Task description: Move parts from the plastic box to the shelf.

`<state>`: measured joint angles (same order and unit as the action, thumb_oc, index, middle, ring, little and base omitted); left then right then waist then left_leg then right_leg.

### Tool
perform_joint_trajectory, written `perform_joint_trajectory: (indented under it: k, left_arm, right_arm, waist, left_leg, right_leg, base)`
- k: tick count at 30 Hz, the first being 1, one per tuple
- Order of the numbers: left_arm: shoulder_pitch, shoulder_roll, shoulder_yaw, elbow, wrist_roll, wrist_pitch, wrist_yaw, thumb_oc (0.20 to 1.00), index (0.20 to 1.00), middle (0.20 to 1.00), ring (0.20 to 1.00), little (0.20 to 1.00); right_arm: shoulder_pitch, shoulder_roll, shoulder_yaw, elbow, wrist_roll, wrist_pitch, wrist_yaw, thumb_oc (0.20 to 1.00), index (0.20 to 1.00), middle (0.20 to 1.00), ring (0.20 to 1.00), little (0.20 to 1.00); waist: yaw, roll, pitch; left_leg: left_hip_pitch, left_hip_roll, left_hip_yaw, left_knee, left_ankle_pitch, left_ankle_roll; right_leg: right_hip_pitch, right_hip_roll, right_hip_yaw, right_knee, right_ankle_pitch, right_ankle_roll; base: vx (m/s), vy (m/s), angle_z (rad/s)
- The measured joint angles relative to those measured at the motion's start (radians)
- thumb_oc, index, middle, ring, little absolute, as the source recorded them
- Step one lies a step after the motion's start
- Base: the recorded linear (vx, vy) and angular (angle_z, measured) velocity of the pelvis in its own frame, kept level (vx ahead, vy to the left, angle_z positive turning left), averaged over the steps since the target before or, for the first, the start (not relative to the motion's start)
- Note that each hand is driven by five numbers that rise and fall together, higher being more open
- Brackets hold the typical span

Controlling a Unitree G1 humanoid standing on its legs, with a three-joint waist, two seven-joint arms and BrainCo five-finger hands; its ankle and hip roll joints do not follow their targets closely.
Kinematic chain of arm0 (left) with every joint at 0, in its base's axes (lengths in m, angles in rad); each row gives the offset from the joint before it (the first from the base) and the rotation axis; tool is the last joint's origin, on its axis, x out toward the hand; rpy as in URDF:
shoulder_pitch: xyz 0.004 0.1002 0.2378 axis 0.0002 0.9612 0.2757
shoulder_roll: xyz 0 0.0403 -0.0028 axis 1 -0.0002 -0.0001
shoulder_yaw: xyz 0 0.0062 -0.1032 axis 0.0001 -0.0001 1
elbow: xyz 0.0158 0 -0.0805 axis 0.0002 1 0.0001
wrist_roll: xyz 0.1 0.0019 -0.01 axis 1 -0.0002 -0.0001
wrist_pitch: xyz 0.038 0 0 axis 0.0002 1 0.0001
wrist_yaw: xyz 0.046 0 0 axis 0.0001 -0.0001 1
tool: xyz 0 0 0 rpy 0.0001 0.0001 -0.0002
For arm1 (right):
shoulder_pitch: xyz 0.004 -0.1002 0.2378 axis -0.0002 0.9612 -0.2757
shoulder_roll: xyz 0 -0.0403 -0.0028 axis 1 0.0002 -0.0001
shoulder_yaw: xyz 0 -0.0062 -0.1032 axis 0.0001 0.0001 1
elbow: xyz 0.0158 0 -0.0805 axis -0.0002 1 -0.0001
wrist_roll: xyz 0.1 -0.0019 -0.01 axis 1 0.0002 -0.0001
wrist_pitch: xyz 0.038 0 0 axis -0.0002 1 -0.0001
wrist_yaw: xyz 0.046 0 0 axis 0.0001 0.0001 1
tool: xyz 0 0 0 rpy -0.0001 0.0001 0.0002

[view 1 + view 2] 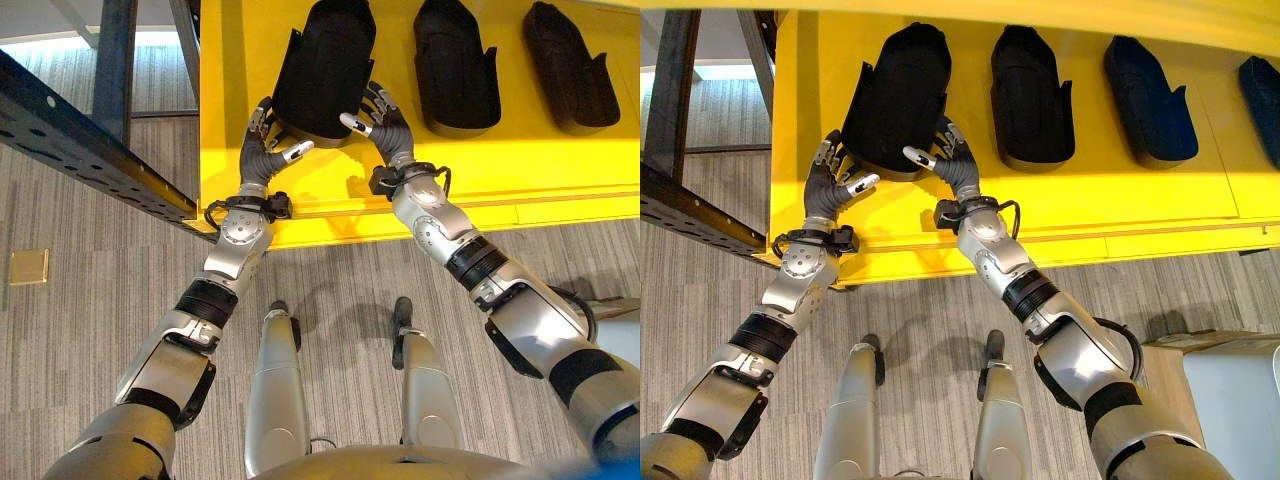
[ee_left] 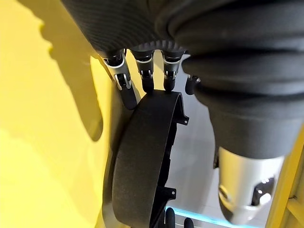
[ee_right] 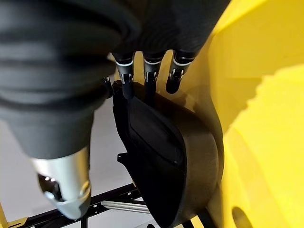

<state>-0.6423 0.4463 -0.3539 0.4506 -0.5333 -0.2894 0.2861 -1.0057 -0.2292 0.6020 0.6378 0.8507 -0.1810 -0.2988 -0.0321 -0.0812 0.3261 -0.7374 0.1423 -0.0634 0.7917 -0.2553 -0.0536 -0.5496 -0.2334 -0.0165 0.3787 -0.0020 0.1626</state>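
Both hands flank one black part (image 1: 325,70) at the upper middle of the left eye view, standing on the yellow shelf (image 1: 520,165). The left hand (image 1: 262,150) sits at the part's lower left corner, the right hand (image 1: 385,125) at its lower right. On each, the fingers are spread and nearly straight, with tips against the part's sides and thumbs reaching in toward its near end. This looks like a two-sided press to steady or square the part, not a curled grip. The left wrist view shows fingertips (image 2: 124,85) touching the part's curved rim; the right wrist view shows fingertips (image 3: 127,78) on its edge.

Three more parts (image 1: 457,65) stand to the right in a row, with bare yellow between each, but this one seems turned askew from them. The shelf's front lip lies just behind the wrists, leaving little room. A dark rack beam (image 1: 90,150) crosses the upper left, close to the left arm.
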Motion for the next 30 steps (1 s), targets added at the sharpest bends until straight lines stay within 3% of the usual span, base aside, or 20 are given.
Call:
perform_joint_trajectory:
  k: [30]
  left_arm:
    - [0.09, 0.03, 0.001, -0.118, -0.036, -0.002, -0.05, 1.0, 1.0, 1.0, 1.0, 1.0]
  right_arm:
    - [-0.109, 0.012, -0.002, 0.105, -0.093, 0.019, -0.02, 1.0, 1.0, 1.0, 1.0, 1.0]
  waist:
    - [0.021, -0.001, 0.003]
  left_leg:
    - [-0.014, -0.002, -0.006, 0.007, 0.0, 0.003]
  right_leg:
    - [-0.002, -0.001, -0.008, -0.007, 0.004, -0.004]
  base:
    - [0.0, 0.0, 0.0]
